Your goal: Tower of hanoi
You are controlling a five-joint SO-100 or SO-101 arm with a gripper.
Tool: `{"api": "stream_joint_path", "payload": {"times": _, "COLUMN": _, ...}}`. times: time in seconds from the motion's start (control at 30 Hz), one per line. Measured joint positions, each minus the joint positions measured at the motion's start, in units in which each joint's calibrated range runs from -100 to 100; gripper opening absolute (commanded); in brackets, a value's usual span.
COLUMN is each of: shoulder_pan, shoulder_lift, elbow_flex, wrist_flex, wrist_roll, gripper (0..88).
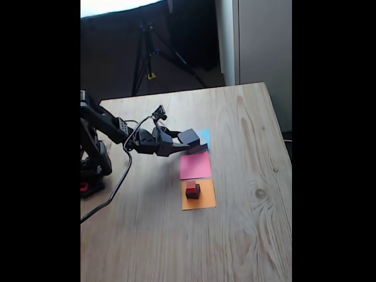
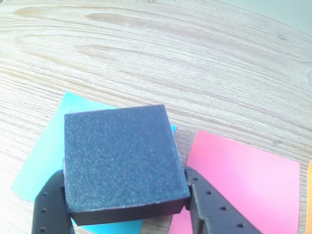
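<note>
while the black robot arm reaches from the left of the fixed view across the pale wooden table (image 1: 247,235), its end effector (image 1: 187,144) is closed onto a dark, flat square slab with a pebbled top (image 1: 190,137), holding it over the blue paper square (image 1: 205,136). in the wrist view the same dark slab (image 2: 122,163) sits between the two black fingers (image 2: 51,207), one pressed against its left side and the other against its right side, with the blue paper square (image 2: 46,161) showing beneath and to the left of it. whether the slab touches the paper or is lifted off it cannot be told. the pink paper square (image 2: 239,180) lies just to the right of the blue one in the wrist view, and a thin orange edge (image 2: 309,195) shows at the far right border.

in the fixed view the three paper squares lie in a line on the table: blue farthest from the camera, pink paper square (image 1: 195,165) in the middle, orange paper square (image 1: 202,201) nearest. on the orange square stands a small black cube (image 1: 194,191) with a tiny red cube (image 1: 191,185) on top of it. this little stack is apart from the end effector, with the pink square between them. a black cable (image 1: 114,188) trails from the arm across the table toward the left edge, and a dark tripod (image 1: 147,53) stands on the floor beyond the table.
</note>
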State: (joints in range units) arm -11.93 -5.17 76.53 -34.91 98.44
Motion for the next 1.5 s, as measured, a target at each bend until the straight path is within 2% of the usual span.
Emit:
{"api": "stream_joint_path", "payload": {"times": 0.7, "shoulder_pan": -0.41, "shoulder_lift": 5.47, "elbow_flex": -3.04, "wrist_flex": -3.44, "wrist_roll": 0.00, "gripper": 17.5}}
{"api": "stream_joint_path", "payload": {"times": 0.97, "shoulder_pan": -0.41, "shoulder_lift": 5.47, "elbow_flex": -3.22, "wrist_flex": -4.08, "wrist_roll": -0.87, "gripper": 25.4}}
{"api": "stream_joint_path", "payload": {"times": 1.17, "shoulder_pan": -0.41, "shoulder_lift": 5.47, "elbow_flex": -3.22, "wrist_flex": -4.08, "wrist_roll": -4.34, "gripper": 29.7}}
{"api": "stream_joint_path", "payload": {"times": 1.3, "shoulder_pan": -0.41, "shoulder_lift": 4.96, "elbow_flex": -1.83, "wrist_flex": -4.08, "wrist_roll": -4.69, "gripper": 31.1}}
{"api": "stream_joint_path", "payload": {"times": 1.5, "shoulder_pan": -0.41, "shoulder_lift": -2.31, "elbow_flex": -0.78, "wrist_flex": -0.80, "wrist_roll": -11.81, "gripper": 31.2}}
